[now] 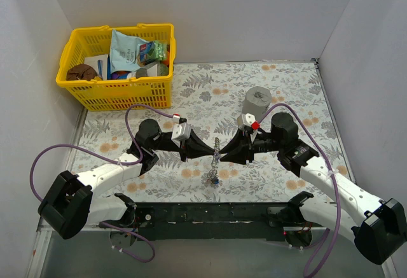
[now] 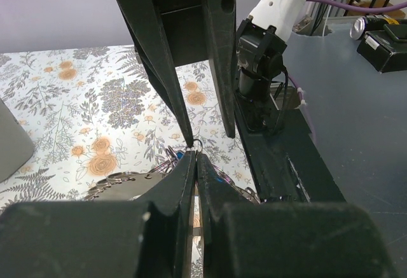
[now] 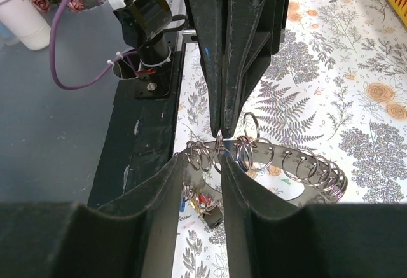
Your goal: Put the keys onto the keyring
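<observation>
- Two claws meet tip to tip over the middle of the cloth (image 1: pixel 299 100). The left claw (image 2: pixel 194 156) is pinched almost closed, and its tips nip one thin ring of the keyring (image 3: pixel 299 166).
- The right claw (image 3: pixel 202 163) stands part open, with its fingers on either side of a few rings at one end of the keyring. I cannot tell whether its pads touch them.
- The keyring is a run of linked silver rings. It is raised at the claw tips, and the rest curves away to one side of the right claw.
- The keys (image 3: pixel 202 200) bunch just beneath the right claw's tips, close against the rings. Red and blue heads show, but the others are too small to make out. I cannot tell whether any key is threaded on.
- The right wrist view shows the whole run of rings and the keys. The left wrist view shows a run of loops on both sides of its own fingers, and the right claw's fingers with a gap between them. The top view shows the chain trailing from the tips towards the arm bases.
- A grey cylinder (image 1: pixel 257 102) stands upright just behind the right claw.
- A yellow basket (image 1: pixel 121 93) sits at the far left corner. It holds a pale blue bag (image 1: pixel 127 49), a brown lump (image 1: pixel 81 72) and small packets.
</observation>
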